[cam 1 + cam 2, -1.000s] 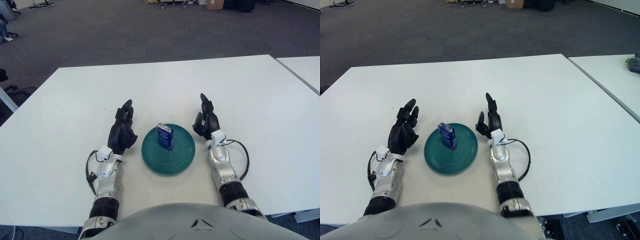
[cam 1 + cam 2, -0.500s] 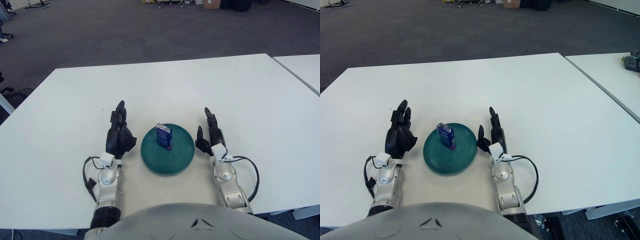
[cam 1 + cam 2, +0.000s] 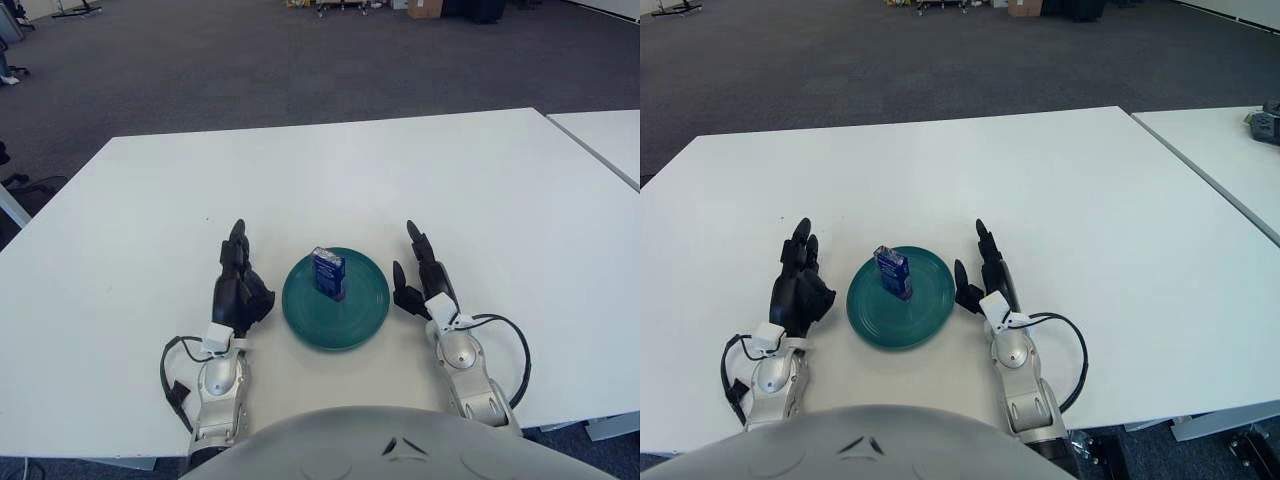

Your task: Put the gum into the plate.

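gum [image 3: 329, 273] is standing upright in the plate [image 3: 358, 322], a bit left of the middle, blue box with a purple base. plate is teal and sits on the white table [image 3: 480, 190] near the front edge. left hand [image 3: 239, 286] shows just left of the plate, fingers [image 3: 236, 246] stretched out forward and holding nothing. right hand [image 3: 421, 280] shows just right of it, fingers [image 3: 414, 240] also extended and loose, thumb pointing toward the plate rim, nothing in it. neither hand touches the gum. second white table [image 3: 610, 135] at the far right, grey carpet [image 3: 250, 70] beyond.
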